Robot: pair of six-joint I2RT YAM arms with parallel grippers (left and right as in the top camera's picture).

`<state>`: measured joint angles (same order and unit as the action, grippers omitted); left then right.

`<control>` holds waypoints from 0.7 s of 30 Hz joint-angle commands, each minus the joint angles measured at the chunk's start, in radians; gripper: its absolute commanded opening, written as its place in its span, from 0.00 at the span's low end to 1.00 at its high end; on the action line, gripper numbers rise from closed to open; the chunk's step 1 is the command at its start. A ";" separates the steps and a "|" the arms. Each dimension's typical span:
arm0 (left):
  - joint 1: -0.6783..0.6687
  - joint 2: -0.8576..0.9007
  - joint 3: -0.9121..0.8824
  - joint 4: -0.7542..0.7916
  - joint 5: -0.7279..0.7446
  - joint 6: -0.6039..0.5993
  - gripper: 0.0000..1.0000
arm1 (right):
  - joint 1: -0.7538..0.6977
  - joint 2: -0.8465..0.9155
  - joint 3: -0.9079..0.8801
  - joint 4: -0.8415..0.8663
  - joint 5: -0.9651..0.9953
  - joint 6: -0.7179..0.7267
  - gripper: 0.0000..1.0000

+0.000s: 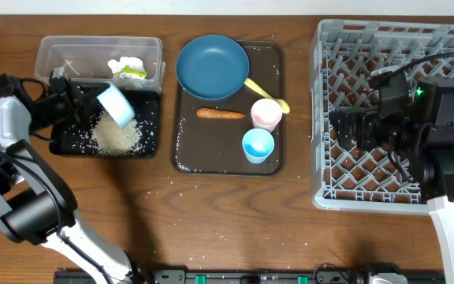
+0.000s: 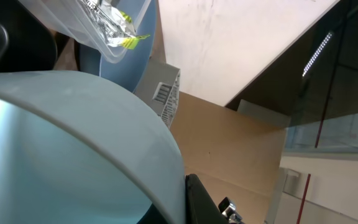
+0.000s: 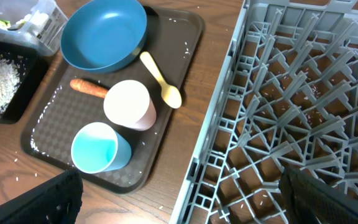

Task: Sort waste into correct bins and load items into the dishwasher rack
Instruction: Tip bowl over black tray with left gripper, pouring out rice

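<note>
The light blue bowl (image 1: 117,105) hung tilted in the left hand (image 1: 87,98), which was clamped on it, above the black tray (image 1: 154,126) and its heap of rice (image 1: 117,136). Just beyond, the clear tub (image 1: 57,55) held crumpled paper (image 1: 127,68). Far right, the right hand (image 1: 344,128), fingers apart, hovered over the dishwasher rack (image 1: 369,35).

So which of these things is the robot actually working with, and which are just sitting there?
For the job: light blue bowl, rice, black tray, clear tub, crumpled paper, carrot stick, blue plate, pink cup, small blue cup, yellow spoon, grey rack.

Just lying about: brown serving tray, wooden table.
</note>
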<state>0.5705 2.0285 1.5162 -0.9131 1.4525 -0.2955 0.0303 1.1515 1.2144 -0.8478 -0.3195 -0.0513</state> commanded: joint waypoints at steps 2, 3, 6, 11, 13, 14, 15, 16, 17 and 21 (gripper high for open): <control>-0.005 -0.005 0.005 0.000 0.021 0.002 0.06 | -0.003 0.001 0.015 0.001 -0.010 0.013 0.99; -0.005 -0.005 0.005 0.018 0.019 0.003 0.06 | -0.003 0.001 0.015 0.001 -0.010 0.013 0.99; 0.005 -0.005 0.005 0.067 -0.022 -0.041 0.06 | -0.003 0.001 0.015 0.002 -0.010 0.013 0.99; -0.008 -0.013 0.005 0.056 0.116 -0.058 0.06 | -0.003 0.001 0.015 -0.006 -0.010 0.013 0.99; -0.022 -0.023 0.005 0.056 0.107 -0.039 0.06 | -0.003 0.001 0.015 -0.004 -0.010 0.013 0.99; -0.027 -0.027 0.005 0.057 0.106 -0.031 0.06 | -0.003 0.001 0.015 -0.004 -0.010 0.013 0.99; -0.035 -0.032 0.005 0.059 0.106 -0.030 0.06 | -0.003 0.001 0.015 -0.005 -0.010 0.013 0.99; -0.040 -0.035 0.005 0.060 0.103 -0.028 0.06 | -0.003 0.001 0.015 -0.005 -0.010 0.013 0.99; -0.048 -0.041 0.005 0.064 0.095 -0.027 0.07 | -0.003 0.001 0.015 -0.006 -0.010 0.013 0.99; -0.079 -0.065 0.005 0.063 0.030 -0.027 0.06 | -0.003 0.001 0.015 -0.006 -0.010 0.013 0.99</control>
<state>0.5117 2.0182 1.5158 -0.8516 1.5082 -0.3401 0.0303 1.1519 1.2144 -0.8513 -0.3191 -0.0513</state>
